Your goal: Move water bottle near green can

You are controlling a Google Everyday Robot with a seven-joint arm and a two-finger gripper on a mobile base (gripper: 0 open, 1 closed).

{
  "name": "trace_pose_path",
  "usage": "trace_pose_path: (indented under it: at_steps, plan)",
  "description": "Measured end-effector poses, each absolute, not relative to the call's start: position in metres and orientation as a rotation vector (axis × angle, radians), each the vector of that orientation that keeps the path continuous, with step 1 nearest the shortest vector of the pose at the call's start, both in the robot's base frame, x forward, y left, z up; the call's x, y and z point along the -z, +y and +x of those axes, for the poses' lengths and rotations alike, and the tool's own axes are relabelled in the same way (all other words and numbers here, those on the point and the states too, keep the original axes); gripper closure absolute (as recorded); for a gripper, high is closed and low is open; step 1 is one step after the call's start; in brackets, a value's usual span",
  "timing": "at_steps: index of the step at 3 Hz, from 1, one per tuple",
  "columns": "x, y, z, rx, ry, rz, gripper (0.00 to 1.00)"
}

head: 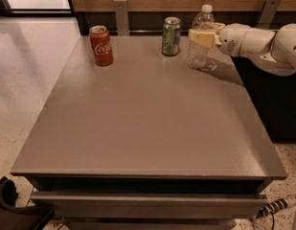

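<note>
The water bottle (200, 47) is a clear ribbed plastic bottle with a white cap. It stands upright on the table at the far right, a short gap to the right of the green can (171, 36). The green can is slim with a silver top rim and stands upright near the table's far edge. My gripper (203, 36) reaches in from the right on a white arm. Its pale fingers are open at the bottle's middle and hide the label band.
A red Coca-Cola can (101, 45) stands upright at the far left of the grey table (138, 128). A wooden wall with metal brackets runs behind the table. A dark cabinet stands to the right. A cable lies on the floor at lower right.
</note>
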State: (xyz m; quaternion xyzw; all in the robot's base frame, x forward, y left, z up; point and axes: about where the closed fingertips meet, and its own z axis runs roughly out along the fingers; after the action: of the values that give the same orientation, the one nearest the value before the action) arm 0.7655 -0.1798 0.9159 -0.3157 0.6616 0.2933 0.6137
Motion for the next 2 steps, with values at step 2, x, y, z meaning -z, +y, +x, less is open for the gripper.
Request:
trace_pose_path:
  at_steps: [2]
  plan:
    - [-0.9156, -0.1768, 0.7660, -0.680, 1.524, -0.730, 0.06]
